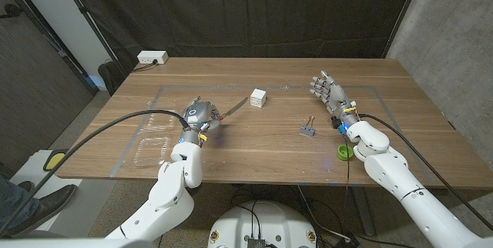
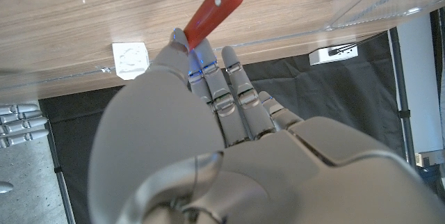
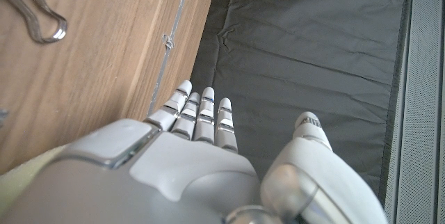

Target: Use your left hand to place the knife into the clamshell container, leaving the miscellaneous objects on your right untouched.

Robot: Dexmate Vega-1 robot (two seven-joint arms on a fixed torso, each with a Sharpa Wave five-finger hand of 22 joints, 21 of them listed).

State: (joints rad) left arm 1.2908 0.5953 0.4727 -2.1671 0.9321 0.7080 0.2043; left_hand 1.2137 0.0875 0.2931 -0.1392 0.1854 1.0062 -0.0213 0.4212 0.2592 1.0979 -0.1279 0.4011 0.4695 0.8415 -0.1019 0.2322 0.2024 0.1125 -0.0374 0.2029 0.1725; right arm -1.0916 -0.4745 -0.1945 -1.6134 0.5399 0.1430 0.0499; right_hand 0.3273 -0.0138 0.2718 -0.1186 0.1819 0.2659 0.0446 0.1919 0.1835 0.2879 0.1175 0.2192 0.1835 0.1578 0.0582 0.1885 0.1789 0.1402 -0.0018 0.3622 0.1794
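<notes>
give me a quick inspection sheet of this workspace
surface: wooden table with a taped rectangle outline
job's things: knife, red handle, held by the left robot hand, blade pointing toward the white cube; clear clamshell container lies open on the robot's left, nothing seen inside
clutter: white cube at centre; binder clip and green cap on the right
robot hands: left grips the knife; right robot hand holds nothing, fingers extended
cables: black cable along each arm
surroundings: dark curtain behind; white power strip at the far left corner; a person's shoe at the picture's lower left
</notes>
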